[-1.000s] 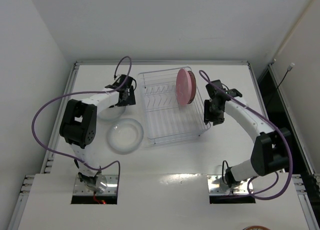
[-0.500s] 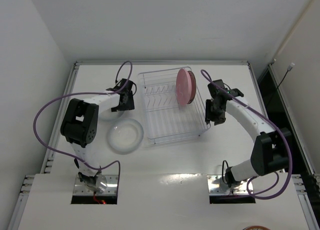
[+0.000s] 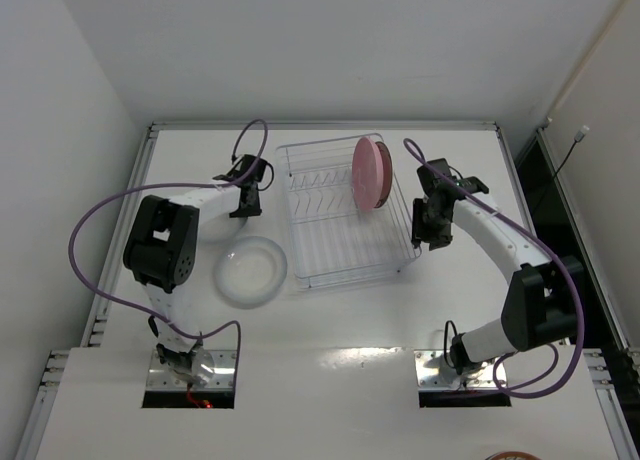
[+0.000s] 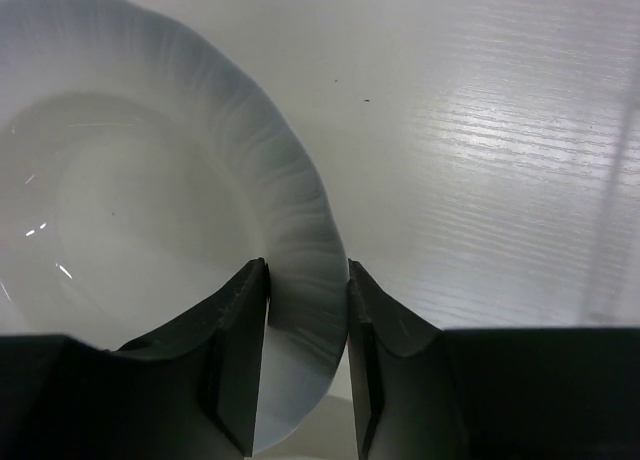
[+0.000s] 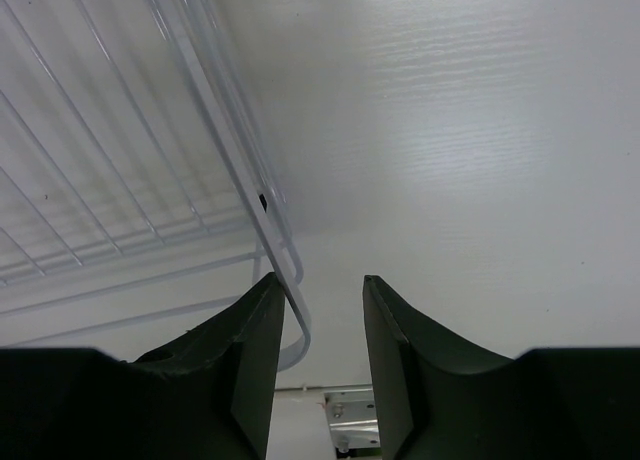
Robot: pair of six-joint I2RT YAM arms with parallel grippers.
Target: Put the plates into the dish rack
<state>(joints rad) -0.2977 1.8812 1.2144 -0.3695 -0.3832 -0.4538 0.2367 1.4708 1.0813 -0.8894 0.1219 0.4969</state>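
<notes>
Over at the far left of the white table [image 3: 470, 160], the left gripper [image 4: 306, 310] has its two dark fingers [image 4: 240, 330] set either side of the rim of a whitish fluted round plate [image 4: 150, 190], one finger over the plate's hollow and the other outside it. The jaws stand narrow, the rim fills the gap between them and both fingers look pressed against it, so the plate is pinched at its far right edge. It lies flat on the table.

Just nearer than it, a second translucent whitish round plate [image 3: 250, 270] also lies flat. It sits just beside the near left corner of the clear wire-frame dish rack [image 3: 340, 242], apart from both grippers.

The rack stands in the middle of the table, its long sides running near to far. A plain pink round plate [image 3: 370, 172] stands on edge among the prongs at its far right end.

The right gripper [image 5: 322, 310] hangs just beside the rack's right side, close to the near right corner. Its fingers are partly apart with the rack's corner wire showing between them. The rack's rounded corner wire runs close past one finger; whether they touch cannot be told
</notes>
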